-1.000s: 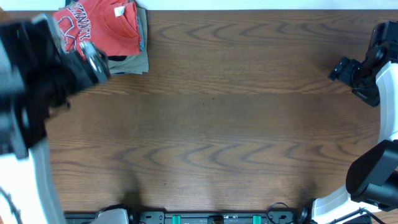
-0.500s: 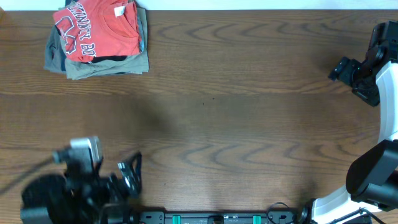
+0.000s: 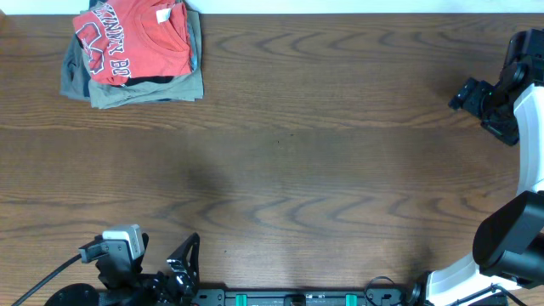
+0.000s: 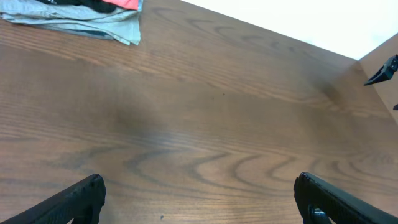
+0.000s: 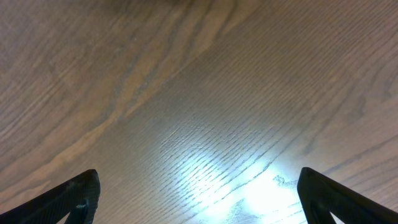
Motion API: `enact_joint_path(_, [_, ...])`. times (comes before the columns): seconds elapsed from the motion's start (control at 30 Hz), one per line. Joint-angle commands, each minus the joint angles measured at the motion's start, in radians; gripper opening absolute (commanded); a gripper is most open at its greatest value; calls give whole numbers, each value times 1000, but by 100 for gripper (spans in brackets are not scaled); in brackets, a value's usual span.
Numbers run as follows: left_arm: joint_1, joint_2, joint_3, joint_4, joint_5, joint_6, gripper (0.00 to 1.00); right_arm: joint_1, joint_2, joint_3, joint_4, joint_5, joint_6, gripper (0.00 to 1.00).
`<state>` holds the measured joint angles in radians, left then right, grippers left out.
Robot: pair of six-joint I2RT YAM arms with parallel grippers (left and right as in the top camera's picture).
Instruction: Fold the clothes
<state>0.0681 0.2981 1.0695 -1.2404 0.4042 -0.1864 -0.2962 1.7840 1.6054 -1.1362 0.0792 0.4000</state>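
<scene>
Both left gripper (image 4: 199,185) and right gripper (image 5: 199,179) gape empty; red-orange T-shirt (image 3: 132,42) apparently folded

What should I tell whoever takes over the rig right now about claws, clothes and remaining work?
Left claw: open, empty, at the near-left edge of the brown wooden table.
Right claw: open, empty, over bare wood on the right.
Red-orange cotton T-shirt: folded, print up, atop the black folded garment and khaki-grey folded garment, far-left corner.
Done: shirt folded and stacked.
Left: no unfolded clothes in view, so probably nothing.
</scene>
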Motion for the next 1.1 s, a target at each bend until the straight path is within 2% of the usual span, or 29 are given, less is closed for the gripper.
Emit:
enact_joint_path(0.0, [-4,-3,-6,27,-25,-9,98,8,-2,9,0,7,-13,99])
enact_joint_path(0.23, [-4,-3,-95,92,-39,72,98,8,-2,9,0,7,-13,99])
enact_joint_path(0.3, [-4,-10,-179,184,-39,75,98,8,-2,9,0,7,-13,99])
enact_joint_path(0.4, [-4,-37,-353,425,-38,74,98,8,-2,9,0,7,-13,99])
enact_joint_path(0.6, [-4,-190,-674,832,-39,74,98,8,-2,9,0,7,-12,99])
enact_joint_path(0.73, [-3,-296,-818,978,-73,74,98,8,-2,9,0,7,-12,99])
enact_joint_path(1.07, [-1,-296,-1006,1268,-266,74,98,8,-2,9,0,7,-12,99])
